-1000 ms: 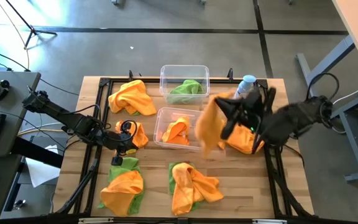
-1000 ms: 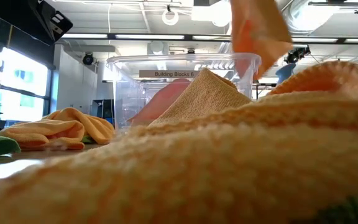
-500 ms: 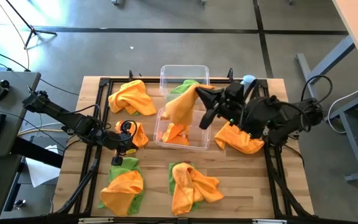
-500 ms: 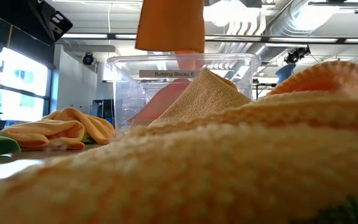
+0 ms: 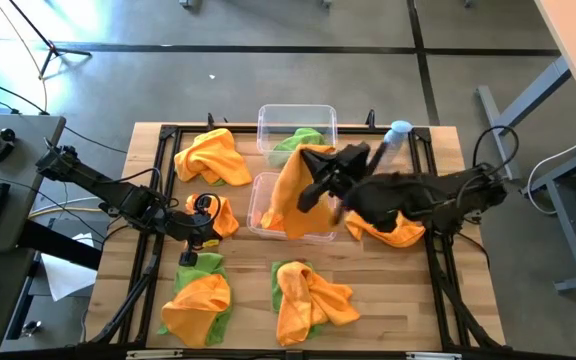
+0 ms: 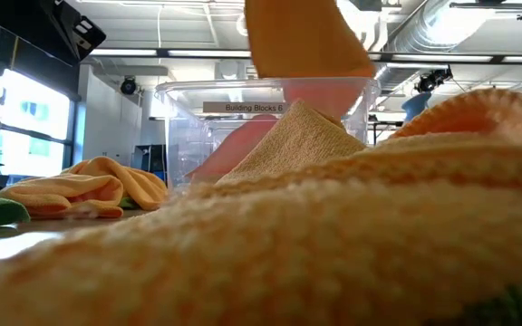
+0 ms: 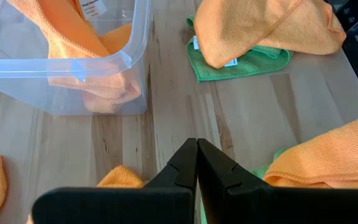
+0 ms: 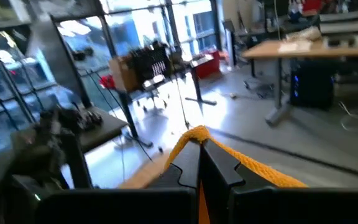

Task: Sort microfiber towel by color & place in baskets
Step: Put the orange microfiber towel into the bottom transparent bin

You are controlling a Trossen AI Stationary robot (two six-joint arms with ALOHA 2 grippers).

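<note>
My right gripper (image 5: pixel 315 192) is shut on an orange towel (image 5: pixel 290 190) above the near basket (image 5: pixel 268 228), which holds more orange cloth. The towel also shows hanging above the basket in the low view (image 6: pixel 306 41). The far basket (image 5: pixel 296 118) holds a green towel (image 5: pixel 298 140). My left gripper (image 5: pixel 204 238) is shut and empty, low over the table's left side, next to a small orange towel (image 5: pixel 220 215). My right gripper pinches a fold of the orange towel (image 8: pixel 196 134) between its two fingertips. The cloth runs off past one finger (image 8: pixel 260 167). The towel is lifted clear and hangs slack below the fingers, over the near basket.
Orange towels lie at the far left (image 5: pixel 211 157) and under my right arm (image 5: pixel 393 232). Orange-on-green piles lie near left (image 5: pixel 198 300) and near centre (image 5: pixel 308 295). A spray bottle (image 5: pixel 396 135) stands at the far right. A black frame (image 5: pixel 163 180) borders the table.
My right gripper has gone toward the table's left edge with the orange towel, from right of the near basket to above it. The towel has swung along and now hangs over that basket.
</note>
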